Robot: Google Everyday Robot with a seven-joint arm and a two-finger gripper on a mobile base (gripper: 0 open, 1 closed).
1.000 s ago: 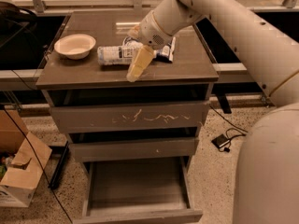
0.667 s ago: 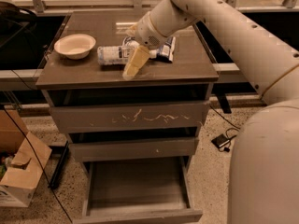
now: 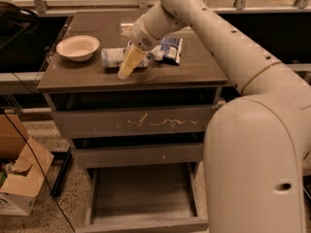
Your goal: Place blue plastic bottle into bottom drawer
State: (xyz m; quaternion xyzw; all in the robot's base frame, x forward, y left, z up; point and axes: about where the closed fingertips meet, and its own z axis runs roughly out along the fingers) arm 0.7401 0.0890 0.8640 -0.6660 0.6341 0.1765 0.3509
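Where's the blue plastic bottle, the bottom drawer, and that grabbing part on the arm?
blue plastic bottle (image 3: 112,57), camera view, on its pale label.
bottom drawer (image 3: 143,193), camera view, on its bare grey floor.
end effector (image 3: 127,68), camera view, on its yellowish tip, down at the bottle.

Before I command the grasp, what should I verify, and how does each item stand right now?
1. Bottom drawer pulled open: ok.
2. Nothing visible on the drawer floor: ok.
3. Bottle lying on the cabinet top: ok.
4. Gripper down at the bottle: ok.
5. Gripper holding the bottle: not yet.
6. Bowl apart from the gripper: ok; snack bag apart from it: cannot tell.
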